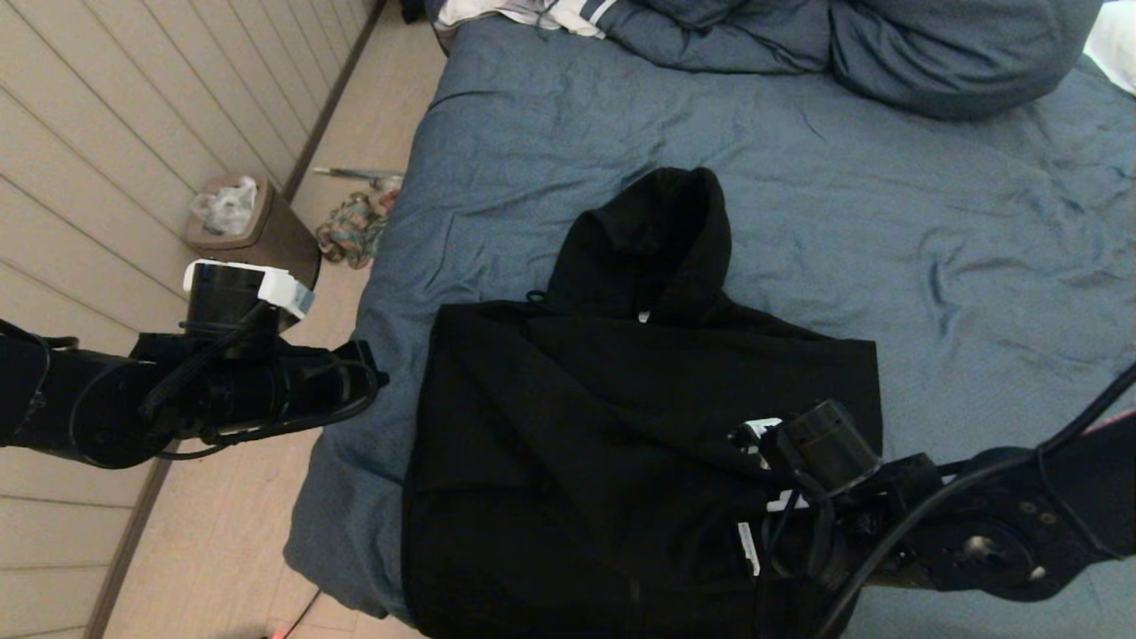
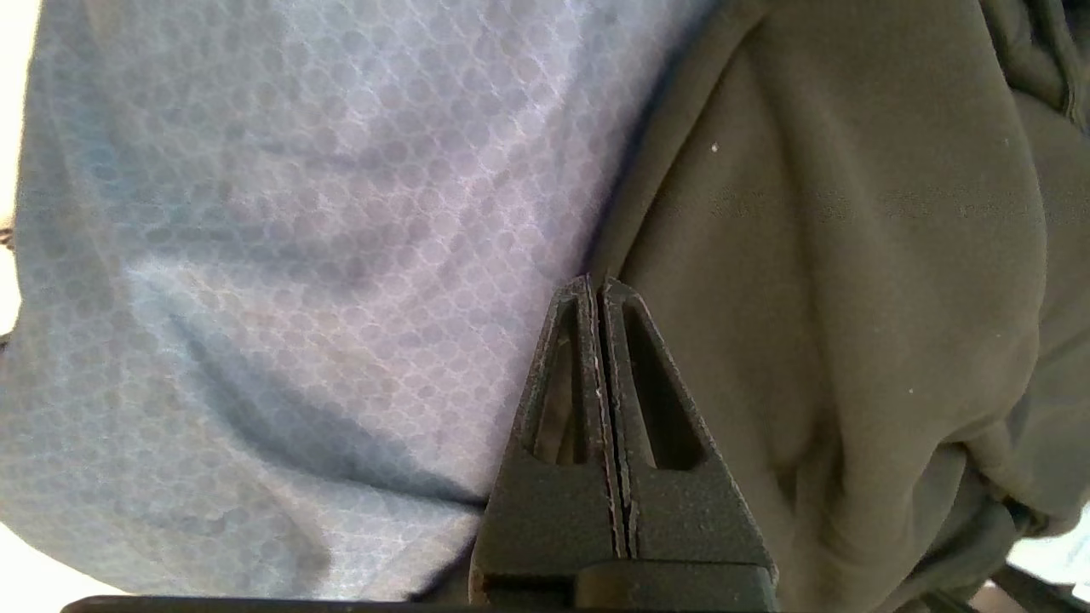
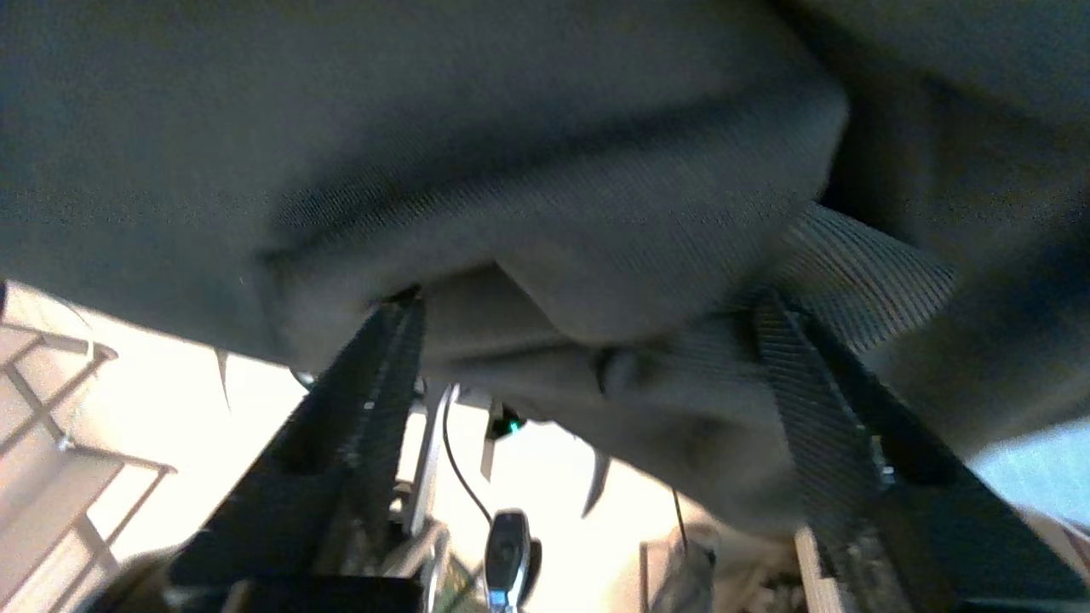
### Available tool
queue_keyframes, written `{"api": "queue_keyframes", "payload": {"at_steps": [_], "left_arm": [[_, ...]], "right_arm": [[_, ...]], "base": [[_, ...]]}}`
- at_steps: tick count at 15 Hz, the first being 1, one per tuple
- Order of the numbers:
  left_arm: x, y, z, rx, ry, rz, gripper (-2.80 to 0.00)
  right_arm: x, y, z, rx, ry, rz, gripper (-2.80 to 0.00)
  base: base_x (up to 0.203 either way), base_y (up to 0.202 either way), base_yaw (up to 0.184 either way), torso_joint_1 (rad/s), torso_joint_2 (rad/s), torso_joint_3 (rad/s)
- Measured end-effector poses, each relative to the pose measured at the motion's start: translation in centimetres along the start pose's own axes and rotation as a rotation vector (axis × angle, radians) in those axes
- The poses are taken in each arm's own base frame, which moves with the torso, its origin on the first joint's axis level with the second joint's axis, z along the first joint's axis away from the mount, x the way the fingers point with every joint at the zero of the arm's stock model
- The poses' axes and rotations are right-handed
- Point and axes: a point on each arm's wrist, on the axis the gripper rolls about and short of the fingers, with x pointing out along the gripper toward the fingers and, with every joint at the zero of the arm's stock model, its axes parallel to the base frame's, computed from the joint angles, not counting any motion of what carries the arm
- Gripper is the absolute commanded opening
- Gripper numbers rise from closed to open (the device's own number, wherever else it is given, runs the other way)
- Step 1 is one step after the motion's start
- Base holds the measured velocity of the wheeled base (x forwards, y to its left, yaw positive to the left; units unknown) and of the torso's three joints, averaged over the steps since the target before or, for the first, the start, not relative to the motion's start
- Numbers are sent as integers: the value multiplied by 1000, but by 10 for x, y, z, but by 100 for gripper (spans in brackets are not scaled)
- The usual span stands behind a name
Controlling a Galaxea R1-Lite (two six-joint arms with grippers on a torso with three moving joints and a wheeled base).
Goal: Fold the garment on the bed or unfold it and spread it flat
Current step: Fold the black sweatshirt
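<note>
The black hooded garment (image 1: 621,426) lies on the blue bed (image 1: 976,231), hood (image 1: 661,231) pointing away, sleeves folded over the body, lower part hanging over the near edge. My left gripper (image 1: 380,380) hovers just left of the garment's left edge; in the left wrist view it (image 2: 596,285) is shut and empty, its tip at the line where the garment (image 2: 851,255) meets the duvet (image 2: 298,255). My right arm (image 1: 825,448) reaches over the garment's lower right. My right gripper (image 3: 588,340) is open, with the ribbed hem (image 3: 851,264) and a fold of fabric sagging between its fingers.
A brown bin (image 1: 257,235) with a plastic bag and a multicoloured rag (image 1: 353,229) sit on the floor left of the bed. A white striped cloth (image 1: 550,13) and a bunched blue pillow heap (image 1: 932,53) lie at the far end.
</note>
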Motion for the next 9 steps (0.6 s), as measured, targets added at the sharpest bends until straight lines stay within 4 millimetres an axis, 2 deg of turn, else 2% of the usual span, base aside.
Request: {"api": "queue_keyframes", "payload": {"at_steps": [5,9], "left_arm": [[3,-1,-3,3,12,0,-280],[4,-1,-4,7,11,-1,-280]], "right_arm": [[10,1,5,7,-18,-1,-280],[10,4,11,4,-49,-25,-280]], "base": [[0,0,0,0,0,0],[0,0,0,0,0,0]]}}
